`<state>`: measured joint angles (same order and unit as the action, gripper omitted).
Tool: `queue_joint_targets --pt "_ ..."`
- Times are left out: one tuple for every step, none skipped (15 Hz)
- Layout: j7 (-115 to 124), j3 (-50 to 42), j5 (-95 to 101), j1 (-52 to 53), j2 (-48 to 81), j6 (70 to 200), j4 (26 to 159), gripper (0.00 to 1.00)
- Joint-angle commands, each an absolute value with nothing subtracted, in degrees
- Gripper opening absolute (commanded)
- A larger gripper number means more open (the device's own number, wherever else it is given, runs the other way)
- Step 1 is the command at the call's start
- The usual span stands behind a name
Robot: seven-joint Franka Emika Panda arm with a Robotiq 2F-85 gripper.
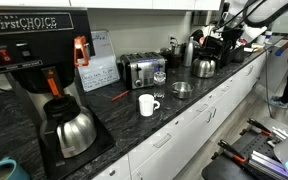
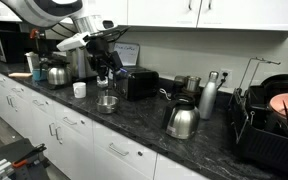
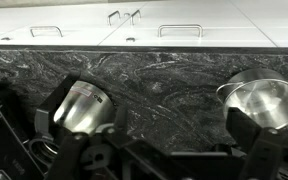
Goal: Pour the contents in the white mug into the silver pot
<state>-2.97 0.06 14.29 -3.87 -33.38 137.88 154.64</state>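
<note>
My gripper [image 2: 103, 68] hangs spread and empty above the desk [image 2: 139, 118]; I judge nothing poured yet. The small white ceramic mug [image 1: 147, 104] stands ungrasped near the shallow shiny metal pot [image 1: 182, 89]; grasp, lift and tip all remain

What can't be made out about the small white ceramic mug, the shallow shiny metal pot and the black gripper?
Contents of the small white ceramic mug: too small in both exterior views; its wall hides the inside.
Inside of the shallow shiny metal pot: too small in both exterior views.
The black gripper: dark against a dark backdrop in an exterior view, cut by the wrist view's bottom edge; still, visibly open.
</note>
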Motion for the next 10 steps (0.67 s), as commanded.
queue_joint_targets --pt "-3.0 0.1 14.2 -3.9 -33.4 137.8 154.6 1.0" --pt "-3.4 0.0 13.5 -3.2 -33.8 138.0 155.0 1.0" --pt "-3.8 -0.3 12.5 -2.3 -34.3 138.3 155.3 1.0" --pt "-4.3 -0.6 11.2 -1.1 -35.1 138.6 155.8 1.0" --pt "-4.8 -0.8 9.7 0.2 -35.9 138.8 156.3 1.0" --pt "-5.5 -1.1 7.9 1.8 -36.8 139.0 156.7 1.0" --pt "-6.0 -1.2 6.2 3.3 -37.8 138.9 157.1 1.0" --pt "-6.1 -0.8 4.8 4.7 -39.3 138.8 157.7 1.0" --pt "-5.9 -0.3 3.3 6.2 -41.1 139.1 158.7 1.0" --pt "-5.3 0.1 1.7 7.7 -42.7 138.9 159.6 1.0"
